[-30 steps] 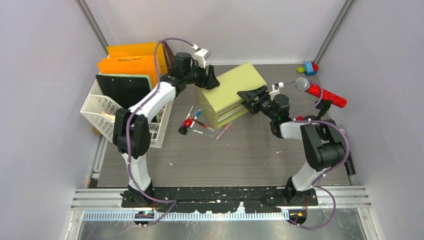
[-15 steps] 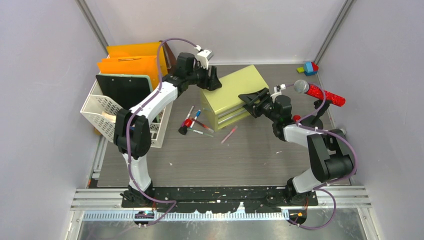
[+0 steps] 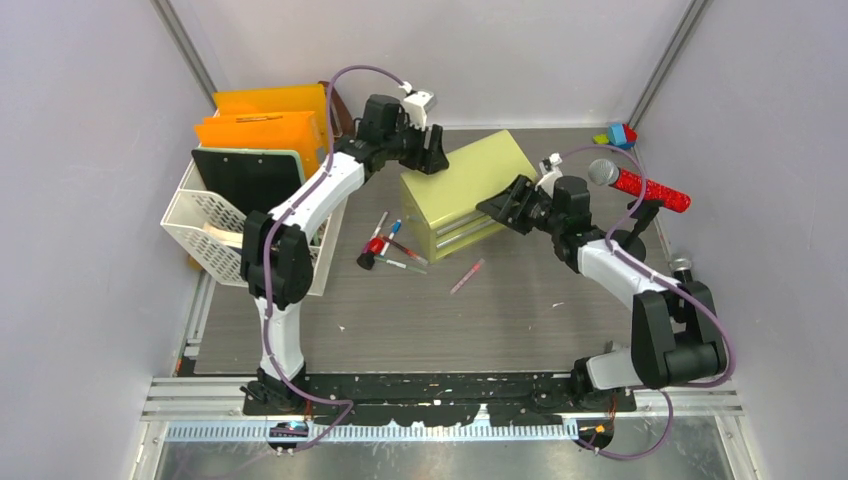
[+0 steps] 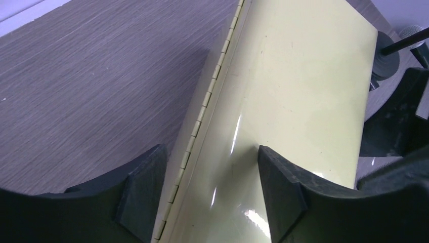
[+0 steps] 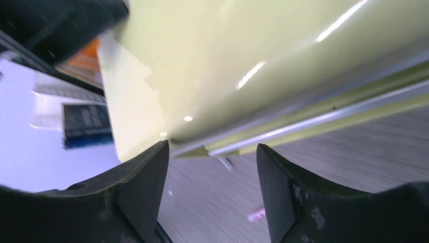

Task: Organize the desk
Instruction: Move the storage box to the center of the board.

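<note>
Flanking cabinet (image 3: 460, 185) on desk (image 3: 450, 320), pink pen (image 3: 467, 275) rolled rightward since earlier; left tool (image 4: 210, 158), right tool (image 5: 212, 154) both apart

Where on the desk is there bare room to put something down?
The near half of the desk, from its near edge up to the pens, is bare. The far half is crowded: basket left, cabinet centre, microphone right.
</note>
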You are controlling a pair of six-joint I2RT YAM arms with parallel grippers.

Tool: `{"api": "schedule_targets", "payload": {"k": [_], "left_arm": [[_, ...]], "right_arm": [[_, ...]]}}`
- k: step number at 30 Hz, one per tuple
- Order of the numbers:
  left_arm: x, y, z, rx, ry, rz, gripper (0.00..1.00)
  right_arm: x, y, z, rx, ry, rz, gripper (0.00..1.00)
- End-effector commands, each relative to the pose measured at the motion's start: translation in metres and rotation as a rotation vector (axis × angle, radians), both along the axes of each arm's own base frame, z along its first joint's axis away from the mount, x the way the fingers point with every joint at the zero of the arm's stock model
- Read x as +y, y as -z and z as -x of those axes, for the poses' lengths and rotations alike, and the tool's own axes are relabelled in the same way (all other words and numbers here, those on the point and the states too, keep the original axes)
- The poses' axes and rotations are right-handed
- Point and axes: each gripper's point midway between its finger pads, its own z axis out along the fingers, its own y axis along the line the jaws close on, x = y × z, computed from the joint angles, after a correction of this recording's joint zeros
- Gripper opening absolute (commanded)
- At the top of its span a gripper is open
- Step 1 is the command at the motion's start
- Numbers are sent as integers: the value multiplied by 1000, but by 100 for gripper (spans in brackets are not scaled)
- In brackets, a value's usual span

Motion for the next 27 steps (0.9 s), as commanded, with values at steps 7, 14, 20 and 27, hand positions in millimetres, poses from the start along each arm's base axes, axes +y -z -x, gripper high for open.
{"api": "schedule_targets", "payload": {"k": [7, 14, 20, 27], "left_arm": [[43, 57, 3, 122, -67, -231, 89], [48, -10, 12, 46, -104, -168, 100], [65, -29, 45, 63, -176, -124, 100], [86, -18, 79, 81, -223, -125, 100]], "right_arm": [[-39, 12, 47, -71, -208, 523, 88], [-75, 1, 40, -168, -224, 812, 96], [-94, -2, 19, -229, -259, 1007, 99], [-107, -17, -13, -325, -291, 1179, 100]]}}
